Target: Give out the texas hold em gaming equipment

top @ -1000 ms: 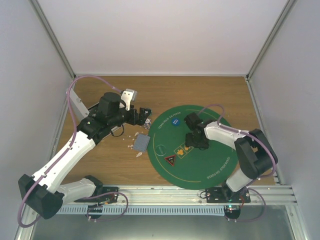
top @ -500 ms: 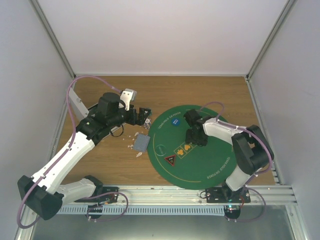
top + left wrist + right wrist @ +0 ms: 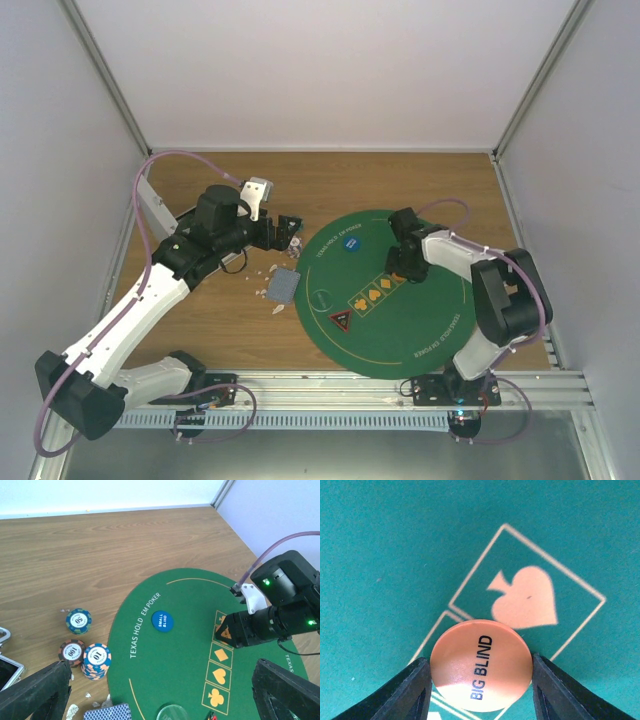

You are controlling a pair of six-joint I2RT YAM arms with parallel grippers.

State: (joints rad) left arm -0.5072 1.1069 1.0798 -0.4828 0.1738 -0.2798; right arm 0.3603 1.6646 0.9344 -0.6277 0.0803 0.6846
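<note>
My right gripper is over the green mat, shut on the orange "BIG BLIND" token, which it holds by its edges just above the printed spade box. The left wrist view shows this gripper too. My left gripper is open and empty, hovering over the mat's left edge. Under it are the blue "SMALL BLIND" token, striped poker chips on the wood, and a blue-backed card deck. A red-triangle token lies on the mat near its front.
The silver metal case stands at the far left by the wall. A clear round disc lies on the mat near the deck. Small white scraps lie on the wood by the cards. Grey walls close in both sides.
My right gripper has moved up and to the right across the mat with the orange token, uncovering the printed suit boxes. The left arm has not moved.
</note>
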